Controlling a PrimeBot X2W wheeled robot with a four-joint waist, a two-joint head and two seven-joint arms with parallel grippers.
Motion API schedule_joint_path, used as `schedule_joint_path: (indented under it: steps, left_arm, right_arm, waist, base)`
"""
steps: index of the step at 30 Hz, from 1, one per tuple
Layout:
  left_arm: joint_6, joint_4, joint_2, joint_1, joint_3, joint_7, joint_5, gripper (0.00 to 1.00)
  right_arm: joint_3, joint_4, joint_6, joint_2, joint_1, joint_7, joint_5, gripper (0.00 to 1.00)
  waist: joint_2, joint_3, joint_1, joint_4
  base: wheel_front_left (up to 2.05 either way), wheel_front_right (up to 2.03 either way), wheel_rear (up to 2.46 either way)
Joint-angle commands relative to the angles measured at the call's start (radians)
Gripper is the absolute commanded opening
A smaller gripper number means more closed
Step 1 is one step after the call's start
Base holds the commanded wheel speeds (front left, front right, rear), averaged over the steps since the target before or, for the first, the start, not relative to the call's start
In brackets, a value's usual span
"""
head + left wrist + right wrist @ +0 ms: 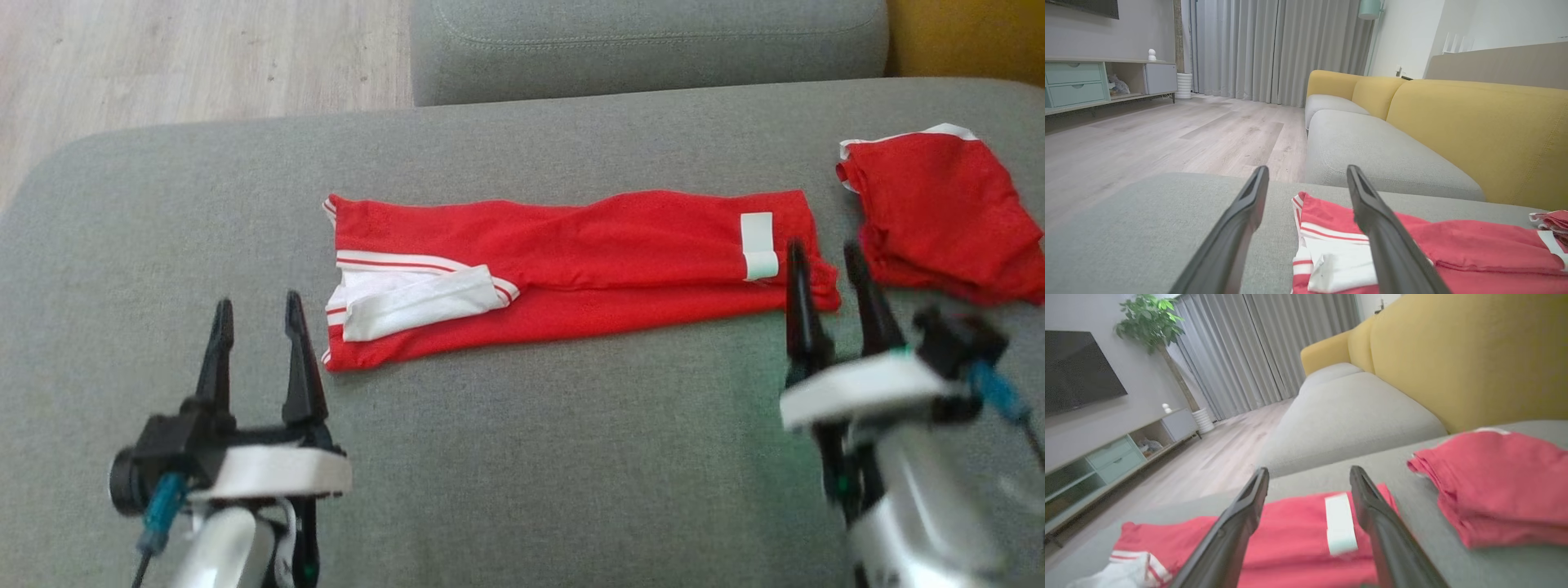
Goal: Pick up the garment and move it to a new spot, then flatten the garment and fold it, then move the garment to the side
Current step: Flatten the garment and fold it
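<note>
Red garment (571, 269) lies folded into a long band across the middle of the grey sofa seat (522, 457). Its white trim (408, 302) is at the 9 o'clock end and a white patch (758, 245) is near the 3 o'clock end.

I've got the left hand (258, 304) at the garment's 7 o'clock, just beside the trimmed corner. Its fingers are spread wide with nothing between them.

The right hand (824, 247) sits at the 3 o'clock end, fingers wide apart too, and empty. One fingertip overlaps the garment's edge in the head view, but it doesn't touch. From the right wrist, the white patch shows between the two fingers.

A second red garment (939, 212) is bunched at the first one's 2 o'clock, just beside it. There's wooden floor (163, 57) out at 11 o'clock.
</note>
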Motion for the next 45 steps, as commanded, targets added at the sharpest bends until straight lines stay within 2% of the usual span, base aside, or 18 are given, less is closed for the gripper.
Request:
schedule_joint_path:
  steps: [1,2,6,12,15,21,29,33,38,39,40,45]
  left_arm:
    - [-0.014,-0.031,-0.002,-0.027,0.061,-0.005,0.02,1.0]
    - [-0.047,-0.027,-0.034,-0.003,0.096,-0.005,0.054,1.0]
    - [-0.107,-0.013,-0.082,0.008,0.147,-0.005,0.117,1.0]
    - [-0.18,0.007,-0.129,-0.017,0.197,-0.005,0.177,1.0]
    - [-0.206,0.014,-0.145,-0.029,0.213,-0.005,0.2,1.0]
    - [-0.247,0.027,-0.165,-0.064,0.233,-0.005,0.239,1.0]
    - [-0.279,0.04,-0.181,-0.095,0.252,-0.005,0.263,1.0]
    - [-0.287,0.044,-0.185,-0.1,0.257,-0.005,0.272,1.0]
    - [-0.292,0.048,-0.187,-0.103,0.264,-0.005,0.28,1.0]
    - [-0.293,0.049,-0.188,-0.104,0.265,-0.005,0.282,1.0]
    - [-0.294,0.05,-0.188,-0.105,0.266,-0.005,0.285,1.0]
    - [-0.297,0.051,-0.188,-0.106,0.274,-0.005,0.292,1.0]
  right_arm:
    - [0.005,-0.048,-0.001,0.016,0.016,-0.01,-0.025,1.0]
    - [-0.01,-0.081,-0.001,0.029,0.06,-0.01,-0.055,1.0]
    - [-0.008,-0.113,-0.001,0.036,0.09,-0.01,-0.083,1.0]
    - [-0.01,-0.118,-0.001,0.036,0.063,-0.011,-0.102,1.0]
    - [-0.043,-0.098,-0.001,0.036,0.028,-0.008,-0.14,1.0]
    - [-0.207,0.031,-0.001,0.037,-0.085,0.066,-0.183,1.0]
    - [-0.396,0.228,-0.001,0.037,-0.216,0.12,-0.327,1.0]
    - [-0.426,0.331,-0.001,0.037,-0.25,0.142,-0.358,1.0]
    - [-0.399,0.441,-0.001,0.037,-0.281,0.145,-0.35,1.0]
    - [-0.39,0.46,-0.001,0.037,-0.287,0.144,-0.344,0.62]
    - [-0.382,0.475,-0.001,0.037,-0.293,0.14,-0.339,0.0]
    - [-0.376,0.518,-0.001,0.037,-0.312,0.11,-0.362,0.0]
  waist:
    - [-0.0001,0.0,0.0002,0.0]
    - [-0.0001,0.001,0.0002,-0.001]
    - [-0.0001,0.007,0.0002,0.001]
    - [-0.0001,0.039,0.0002,0.012]
    - [-0.0001,0.068,0.0002,0.021]
    - [-0.0001,0.137,0.0002,0.05]
    - [-0.0001,0.182,0.0002,0.082]
    - [-0.0001,0.188,0.0002,0.086]
    - [-0.0001,0.189,0.0002,0.076]
    - [-0.0001,0.188,0.0002,0.073]
    - [-0.0001,0.187,0.0002,0.07]
    - [-0.0001,0.173,0.0002,0.054]
  base:
    - [0.0,0.0,0.0]
    - [0.0,0.0,0.0]
    - [0.0,0.0,0.0]
    - [0.0,0.0,0.0]
    - [0.0,0.0,0.0]
    - [0.0,0.0,0.0]
    - [0.0,0.0,0.0]
    - [0.0,0.0,0.0]
    - [0.0,0.0,0.0]
    - [0.0,0.0,0.0]
    - [0.0,0.0,0.0]
    - [0.0,0.0,0.0]
